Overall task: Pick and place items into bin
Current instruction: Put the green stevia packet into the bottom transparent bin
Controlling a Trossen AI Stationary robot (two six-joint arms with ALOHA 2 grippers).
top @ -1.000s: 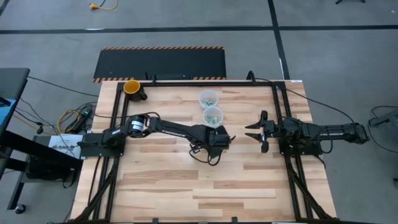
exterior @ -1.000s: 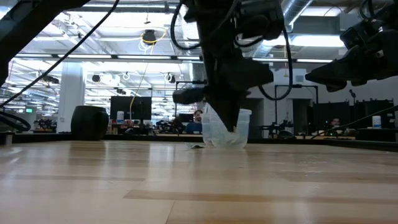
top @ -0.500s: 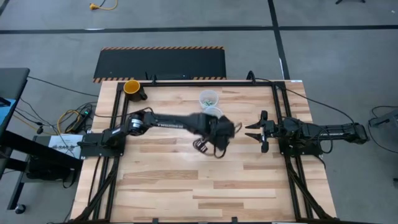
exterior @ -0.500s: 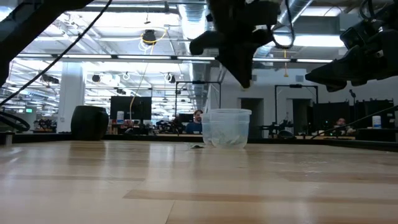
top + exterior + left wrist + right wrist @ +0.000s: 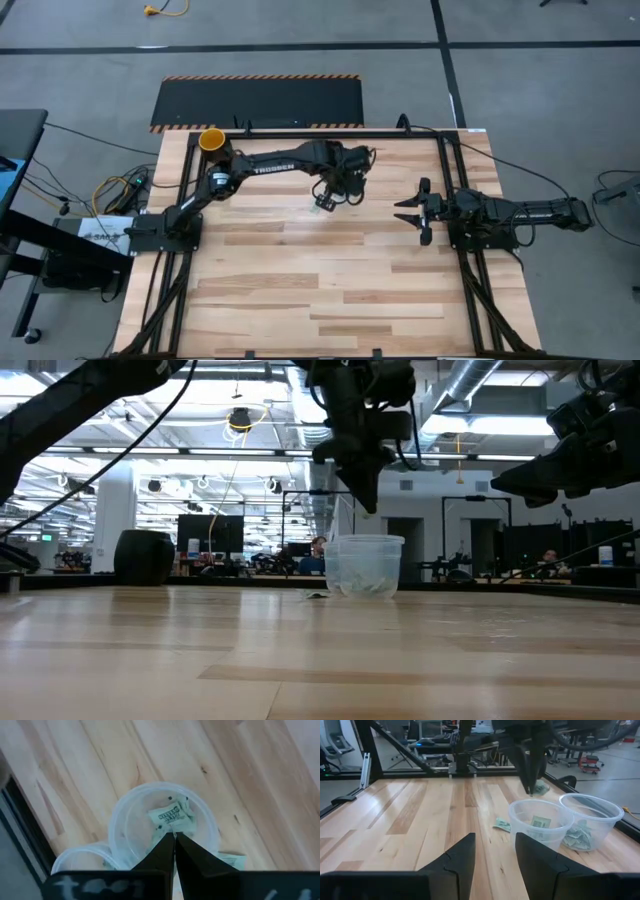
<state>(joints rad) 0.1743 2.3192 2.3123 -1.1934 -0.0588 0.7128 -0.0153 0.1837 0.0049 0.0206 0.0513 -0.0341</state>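
Clear plastic marks the near cup [image 5: 165, 827], directly beneath the left gripper [image 5: 174, 836], whose fingers are pinched together on a small green-and-white packet [image 5: 538, 788]. Another packet [image 5: 172, 816] already lies inside that cup, and a loose packet [image 5: 503, 824] rests on the table just beside it. The left arm reaches over the cups, fingers pointing down. The right gripper [image 5: 412, 212] waits well apart, jaws parted, holding nothing

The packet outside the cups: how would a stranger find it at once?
On the wooden table stand a fuller clear cup and an emptier one. The packet lies flat beside the emptier cup, the only one on bare wood.
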